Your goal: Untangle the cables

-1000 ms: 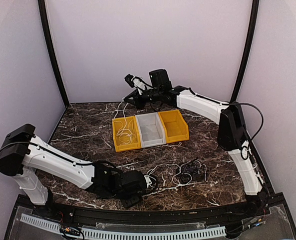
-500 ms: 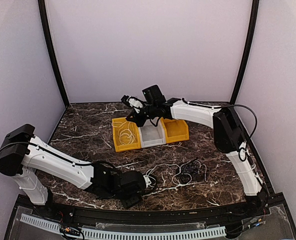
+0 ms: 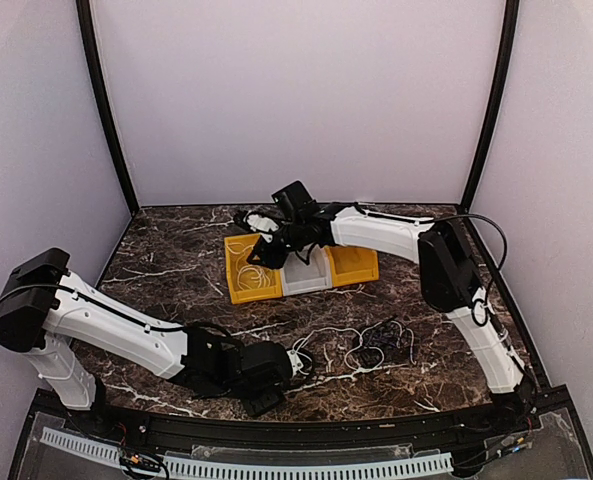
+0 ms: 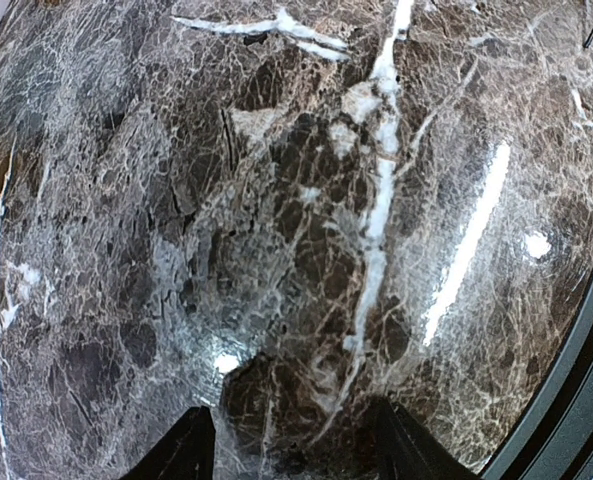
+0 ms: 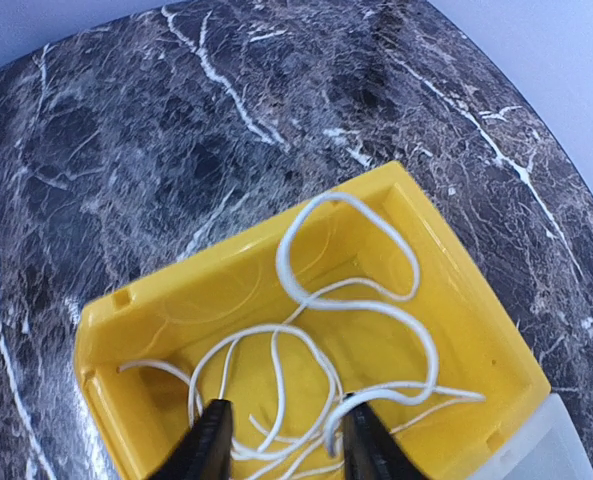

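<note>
One white cable lies coiled inside the left yellow bin. My right gripper is open just above that bin, with loops of the cable between and beside its fingers; in the top view it hovers over the bin. A tangle stays on the table: another white cable and a black cable. I cannot make out the brownish cable. My left gripper is open over bare marble, low near the front edge, left of the tangle.
A white bin and a second yellow bin stand in a row to the right of the first. The black rim of the table runs close to the left gripper. Purple walls enclose the table.
My right gripper has moved mostly straight down from high above to just over the left yellow bin, bringing the white cable down into it. The left arm has not moved.
</note>
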Tool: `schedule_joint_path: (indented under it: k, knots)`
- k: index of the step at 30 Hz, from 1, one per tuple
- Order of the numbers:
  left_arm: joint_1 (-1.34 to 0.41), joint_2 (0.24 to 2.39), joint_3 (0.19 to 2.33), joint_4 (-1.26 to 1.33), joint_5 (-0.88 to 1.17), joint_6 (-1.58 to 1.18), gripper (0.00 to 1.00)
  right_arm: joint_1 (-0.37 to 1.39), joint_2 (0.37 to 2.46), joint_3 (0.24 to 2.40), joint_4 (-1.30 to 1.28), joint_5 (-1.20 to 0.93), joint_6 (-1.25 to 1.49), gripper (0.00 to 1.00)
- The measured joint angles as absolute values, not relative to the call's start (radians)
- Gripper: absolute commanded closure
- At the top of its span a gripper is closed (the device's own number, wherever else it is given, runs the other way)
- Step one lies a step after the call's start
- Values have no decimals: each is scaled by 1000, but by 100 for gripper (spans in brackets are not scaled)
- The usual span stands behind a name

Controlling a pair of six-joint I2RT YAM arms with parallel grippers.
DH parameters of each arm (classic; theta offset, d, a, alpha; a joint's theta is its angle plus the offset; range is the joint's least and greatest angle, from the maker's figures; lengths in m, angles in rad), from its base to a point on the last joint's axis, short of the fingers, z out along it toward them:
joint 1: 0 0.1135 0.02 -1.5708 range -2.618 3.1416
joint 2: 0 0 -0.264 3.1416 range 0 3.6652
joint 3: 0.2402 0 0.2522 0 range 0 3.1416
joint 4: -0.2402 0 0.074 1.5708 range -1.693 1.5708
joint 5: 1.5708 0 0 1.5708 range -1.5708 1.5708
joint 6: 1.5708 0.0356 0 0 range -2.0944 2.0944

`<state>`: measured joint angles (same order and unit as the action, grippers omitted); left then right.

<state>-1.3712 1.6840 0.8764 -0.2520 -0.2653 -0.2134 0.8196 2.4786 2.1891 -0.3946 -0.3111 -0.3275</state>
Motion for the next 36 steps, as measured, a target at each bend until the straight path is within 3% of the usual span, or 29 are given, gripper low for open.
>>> schedule_joint_path:
  k: [3,11,16,21,30,32,33,36]
  knots:
    - [-1373,1684,876,-251,-270,-207,43,802,2374,2059,-405,-345,-328,40]
    - [-1373,1684,877,-244,-271,-176,43,695,1938,1825,-498,-553,-429,36]
    - [-1373,1686,878,-231,-273,-160,43,675,1686,1561,-597,-686,-620,29]
    - [-1373,1685,878,-211,-292,-135,43,700,1682,1375,-729,-751,-775,28]
    - [-1373,1621,888,-190,-316,-91,43,773,1712,1361,-829,-780,-898,29]
    - [-1373,1618,894,-190,-319,-89,43,792,1712,1361,-828,-779,-903,34]
    - [-1373,1618,896,-189,-321,-89,43,801,1712,1361,-828,-777,-904,42]
    - [-1373,1618,896,-189,-326,-89,43,815,1713,1361,-825,-778,-900,83]
